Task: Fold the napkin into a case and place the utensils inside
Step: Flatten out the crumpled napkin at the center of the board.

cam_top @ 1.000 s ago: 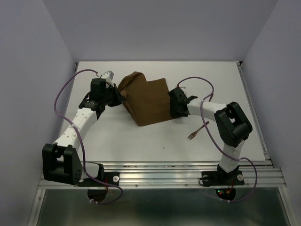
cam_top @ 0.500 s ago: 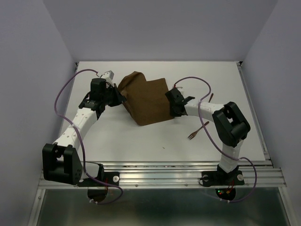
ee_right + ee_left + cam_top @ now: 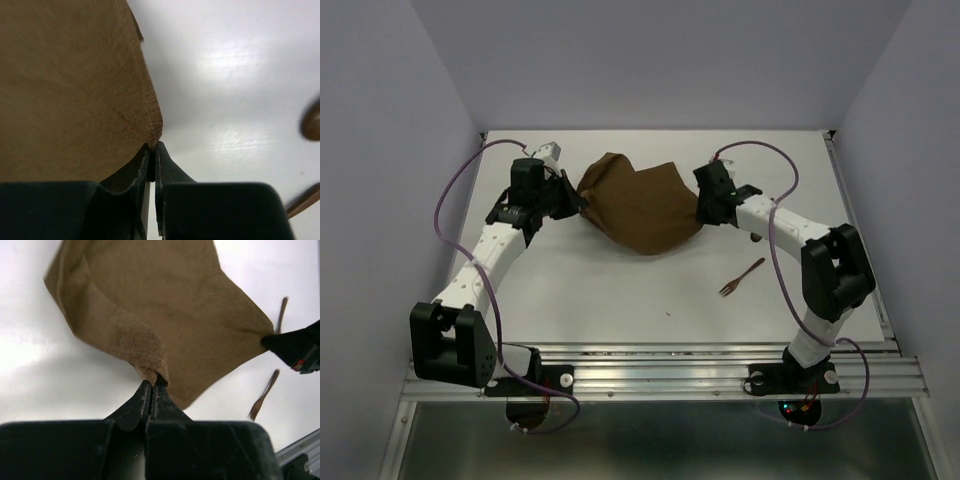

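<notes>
1. Desk [image 3: 620, 290]: white surface. The two arm bases are bolted at its near edge.

2. Fork [image 3: 741, 277]: small, slim, dark brown. It is laid flat on the desk toward the near right, tines toward the near side. It is well apart from the cloth and touched by neither tool.

3. Second utensil [image 3: 283, 313]: a slim brown handle is seen, lying on the desk beyond the fork. Its head is a rounded bowl, so it can be told to be a spoon.

4. Napkin [image 3: 642, 208]: dark brown cloth, not folded into a case. It is held by two opposite corners and slung between the tools at mid-desk. The middle is sagged toward the near side in a rounded belly. One flap is doubled over near the left corner. Whether the lowest part is resting on the desk cannot be told.

5. Left tool [image 3: 575, 203]: clenched on the left corner of the napkin. In the wrist view the cloth is seen bunched between the closed fingers.

6. Right tool [image 3: 703, 212]: clenched on the right corner of the napkin. The hemmed edge is pinched at the fingertips, and the cloth is spread away to the left.
</notes>
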Available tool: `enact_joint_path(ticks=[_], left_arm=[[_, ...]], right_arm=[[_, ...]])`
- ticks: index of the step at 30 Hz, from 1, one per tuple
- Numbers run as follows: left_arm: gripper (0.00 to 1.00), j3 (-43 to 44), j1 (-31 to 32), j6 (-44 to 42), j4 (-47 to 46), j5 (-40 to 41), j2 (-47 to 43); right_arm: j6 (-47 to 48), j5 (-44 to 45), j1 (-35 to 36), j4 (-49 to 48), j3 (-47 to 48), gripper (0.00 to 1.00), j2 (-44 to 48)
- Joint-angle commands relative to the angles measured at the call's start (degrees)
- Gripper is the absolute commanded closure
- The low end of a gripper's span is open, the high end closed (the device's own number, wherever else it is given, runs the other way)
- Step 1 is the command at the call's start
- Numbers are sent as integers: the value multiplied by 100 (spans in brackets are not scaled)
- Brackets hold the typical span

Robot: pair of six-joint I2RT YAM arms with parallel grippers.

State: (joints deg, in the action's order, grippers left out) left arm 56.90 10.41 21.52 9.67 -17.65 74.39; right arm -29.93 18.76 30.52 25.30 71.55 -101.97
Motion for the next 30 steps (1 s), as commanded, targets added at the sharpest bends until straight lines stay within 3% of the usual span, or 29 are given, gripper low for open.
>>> enact_joint_path(ticks=[1,6,14,24,30], left_arm=[[100,1250,-188,28,-230,-160,198],[100,2473,-461,106,-245,-870,155],[100,3080,-848,810,-1124,-1882,-363],[100,3502,-989,1030,-1258,-1944,-961],[100,3871,-989,784,-977,-1654,-1575]], right_arm=[[31,-189,-661,-122,1235,99,573],[312,-127,-723,-200,2318,99,1161],[594,13,-723,-640,3013,99,2181],[787,224,-723,-1062,3331,99,3192],[743,-214,-723,-1106,3252,99,3885]])
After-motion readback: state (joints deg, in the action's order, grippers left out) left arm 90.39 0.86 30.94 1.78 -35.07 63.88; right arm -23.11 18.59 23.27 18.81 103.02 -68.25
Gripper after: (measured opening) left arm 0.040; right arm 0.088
